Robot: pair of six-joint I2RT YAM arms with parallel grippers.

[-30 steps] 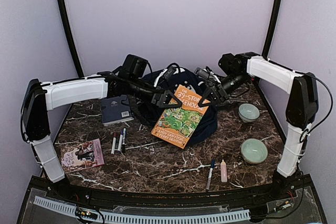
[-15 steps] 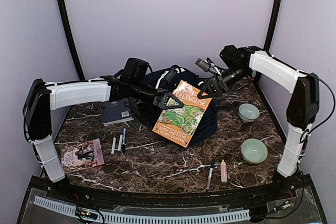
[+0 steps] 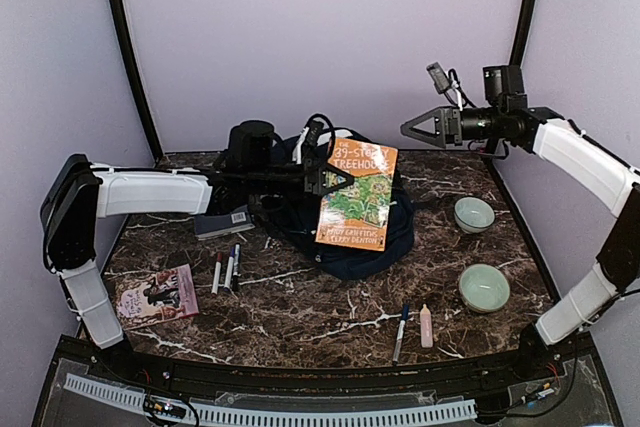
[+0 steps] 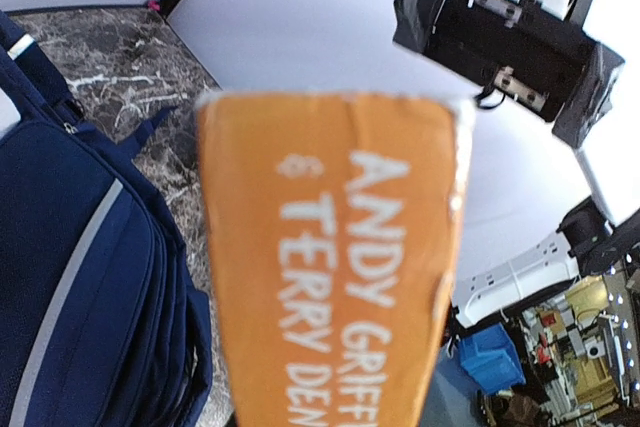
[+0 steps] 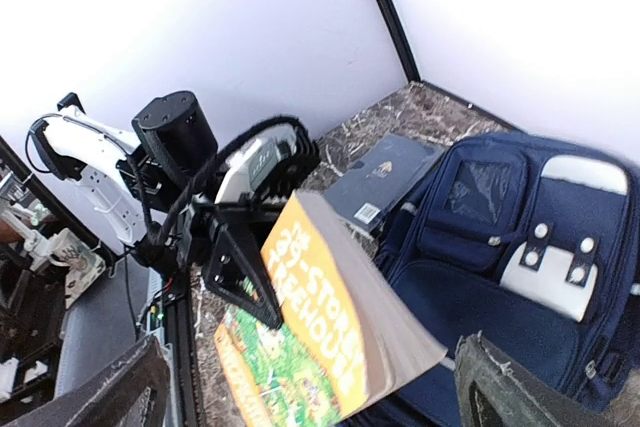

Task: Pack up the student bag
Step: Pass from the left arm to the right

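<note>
The student bag (image 3: 392, 235) is a navy backpack lying at the back middle of the table, with its white buckle patch (image 5: 555, 269) facing up. An orange paperback book (image 3: 358, 197) hangs tilted over the bag. My left gripper (image 3: 334, 179) is shut on the book's left edge; in the left wrist view the cover (image 4: 330, 267) fills the middle and hides the fingers, with the bag (image 4: 80, 277) to the left. My right gripper (image 3: 415, 129) is raised behind and right of the book, open and holding nothing; its fingers (image 5: 100, 397) frame the book (image 5: 330, 337) from a distance.
A dark blue hardcover book (image 3: 222, 222) lies left of the bag. Markers (image 3: 227, 269) and a pink book (image 3: 155, 294) sit at front left. Two pale green bowls (image 3: 473, 213) (image 3: 484, 287) stand on the right. A pen (image 3: 401, 330) and a pink tube (image 3: 426, 325) lie near the front.
My right gripper opened, came off the book's right edge and rose up and back to the right. The left gripper closed on the book and turned it more upright over the bag.
</note>
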